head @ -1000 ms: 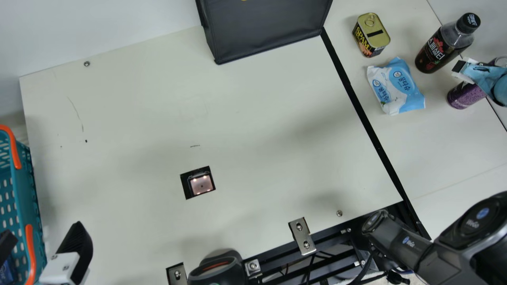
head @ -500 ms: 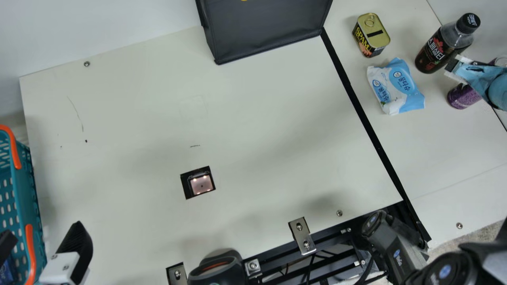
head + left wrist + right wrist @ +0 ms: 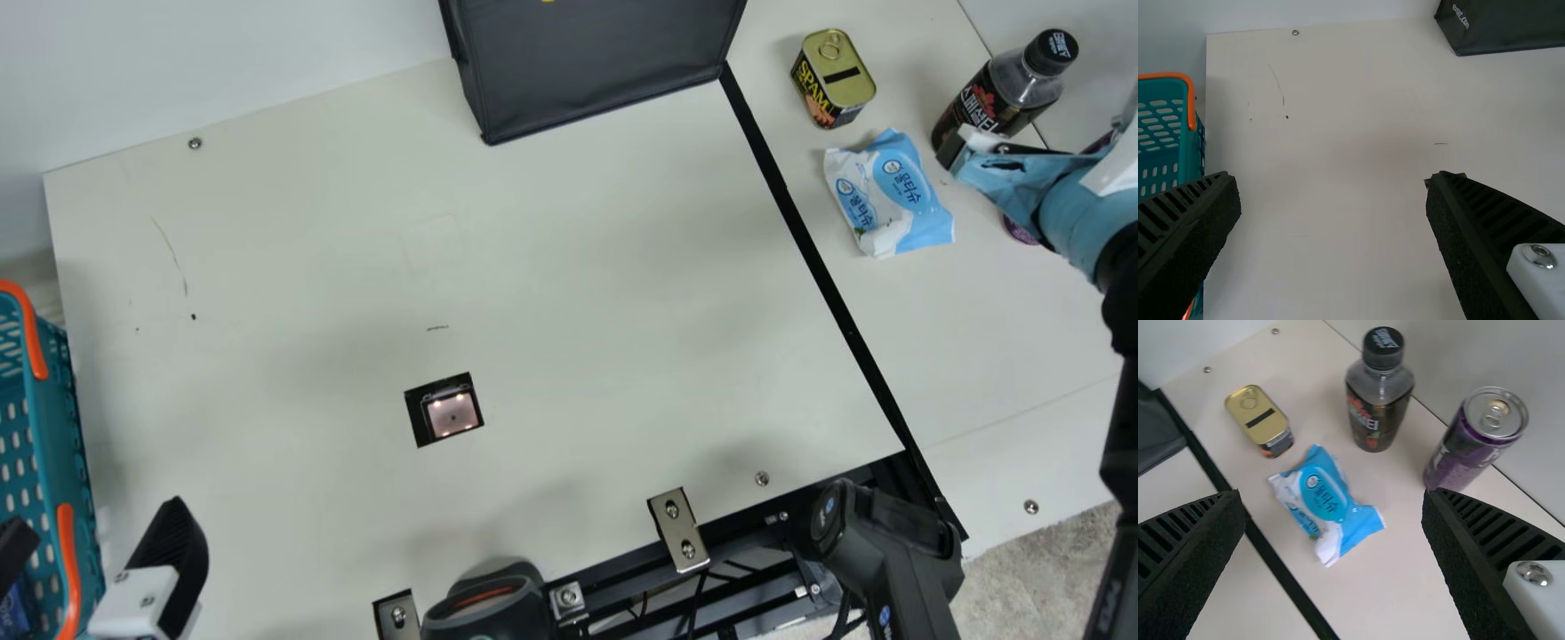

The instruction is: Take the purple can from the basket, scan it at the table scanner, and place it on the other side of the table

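Purple can (image 3: 1471,443) stands upright on the tabletop (image 3: 1005,347), across the black strip (image 3: 800,227) from the teal basket (image 3: 67,427). Read your main view as a clock face: the can sits between 2 and 3 o'clock, mostly hidden behind your right arm's blue-covered end.

Your right pincer (image 3: 996,169) hangs at 2 o'clock, overlapping the dark bottle (image 3: 982,102) in that view. From its own wrist camera, the right pincer (image 3: 1333,510) is spread wide, with nothing held between its ribbed fingers. Close by in the same picture, the can stands apart from the upright bottle, the blue-and-white wipes pack (image 3: 1328,503) and the gold-topped tin (image 3: 1258,420).

Your left pincer (image 3: 98,520), at 8 o'clock beside the basket, is also wide open and holds nothing, as its wrist view confirms. The orange-handled basket lies between 8 and 9 o'clock, a dark blue item (image 3: 16,613) partly visible inside.

Lit by small lights, the table scanner (image 3: 452,415) is set into the tabletop at 8 o'clock, nearer the dial's centre than your left pincer. A black bag (image 3: 605,62) rests at 12 o'clock.
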You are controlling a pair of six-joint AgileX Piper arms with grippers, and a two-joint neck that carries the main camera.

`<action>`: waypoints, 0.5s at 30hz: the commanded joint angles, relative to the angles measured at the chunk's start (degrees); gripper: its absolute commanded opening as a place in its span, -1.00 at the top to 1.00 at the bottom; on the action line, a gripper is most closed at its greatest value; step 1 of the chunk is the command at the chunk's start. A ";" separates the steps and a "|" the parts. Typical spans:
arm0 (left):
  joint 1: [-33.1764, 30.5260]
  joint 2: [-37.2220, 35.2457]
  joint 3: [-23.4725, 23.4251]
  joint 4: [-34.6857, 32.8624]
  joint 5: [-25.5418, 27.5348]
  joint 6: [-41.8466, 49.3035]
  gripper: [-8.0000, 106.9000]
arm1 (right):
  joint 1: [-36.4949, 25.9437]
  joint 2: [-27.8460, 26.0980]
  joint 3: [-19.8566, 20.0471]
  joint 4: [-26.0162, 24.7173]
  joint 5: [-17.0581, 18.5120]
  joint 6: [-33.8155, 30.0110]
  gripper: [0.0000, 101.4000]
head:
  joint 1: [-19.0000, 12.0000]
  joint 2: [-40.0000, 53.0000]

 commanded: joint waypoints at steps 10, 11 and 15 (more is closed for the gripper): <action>4.12 3.61 -7.01 1.13 3.38 0.19 -0.71 | 10.59 -2.75 -3.36 -1.68 5.19 1.97 -0.87 | -1.66 9.21; 4.71 4.13 -8.01 1.29 3.86 0.22 -0.71 | 11.59 -3.01 -3.85 -1.76 5.88 1.84 -0.87 | -1.66 10.55; 7.07 6.19 -12.02 1.94 5.79 0.33 -0.71 | 15.60 -4.06 -5.77 -2.09 8.63 1.32 -0.87 | -1.66 15.89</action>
